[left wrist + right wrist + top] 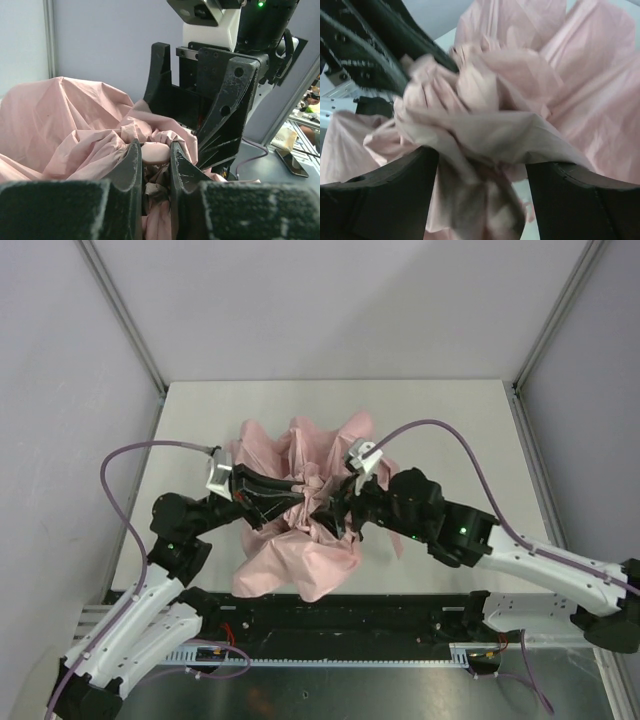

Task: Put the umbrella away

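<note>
Pinching the crumpled pale pink fabric umbrella (300, 570): left end effector (155, 150); right end effector (482, 162) spread, straddling its folds.

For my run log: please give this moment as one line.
left gripper: shut on umbrella | right gripper: open around it | umbrella: crumpled above table
</note>
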Robot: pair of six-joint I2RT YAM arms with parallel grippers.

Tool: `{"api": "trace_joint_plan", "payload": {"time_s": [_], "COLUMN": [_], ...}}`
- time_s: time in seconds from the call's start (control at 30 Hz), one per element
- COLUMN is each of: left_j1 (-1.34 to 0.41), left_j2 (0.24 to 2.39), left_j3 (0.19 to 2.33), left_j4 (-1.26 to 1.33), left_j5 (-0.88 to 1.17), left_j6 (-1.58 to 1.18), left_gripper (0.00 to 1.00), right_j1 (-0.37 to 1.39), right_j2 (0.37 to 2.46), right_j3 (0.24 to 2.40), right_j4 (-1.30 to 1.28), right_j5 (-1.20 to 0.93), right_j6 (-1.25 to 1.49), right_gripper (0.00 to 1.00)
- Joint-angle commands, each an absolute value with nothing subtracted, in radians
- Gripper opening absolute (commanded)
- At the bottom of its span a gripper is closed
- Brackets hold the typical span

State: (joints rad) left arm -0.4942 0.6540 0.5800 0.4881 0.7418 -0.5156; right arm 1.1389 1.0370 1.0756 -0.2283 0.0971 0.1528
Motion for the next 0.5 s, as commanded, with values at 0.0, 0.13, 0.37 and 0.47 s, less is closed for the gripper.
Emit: {"api": "trace_joint_plan", "payload": {"time_s": [0.0, 0.13, 0.37, 0.47], "left_j1": [-0.49, -0.491, -0.49, -0.487], "left_j2": [0.671, 0.658, 0.653, 0.666], "left_j3": [0.634, 0.63, 0.624, 0.644], "left_j4": [0.557, 0.557, 0.538, 0.486], "left_j5": [0.823, 0.811, 0.682, 0.562], "left_j6": [-0.571, -0.572, -0.566, -0.6], "left_gripper": [0.0, 0.0, 0.0, 0.0], "right_j1": [1.133, 1.124, 1.146, 1.186], "right_j2": [1.127, 1.151, 1.016, 0.972], "right_j3": [1.169, 1.203, 1.206, 1.206], "right_j4": [-0.08, -0.152, -0.345, -0.396], "right_j5": [0.117, 0.114, 0.143, 0.18], "right_j6": [0.169, 0.156, 0.159, 0.147], "right_gripper": [0.71, 0.77, 0.99, 0.99]}}
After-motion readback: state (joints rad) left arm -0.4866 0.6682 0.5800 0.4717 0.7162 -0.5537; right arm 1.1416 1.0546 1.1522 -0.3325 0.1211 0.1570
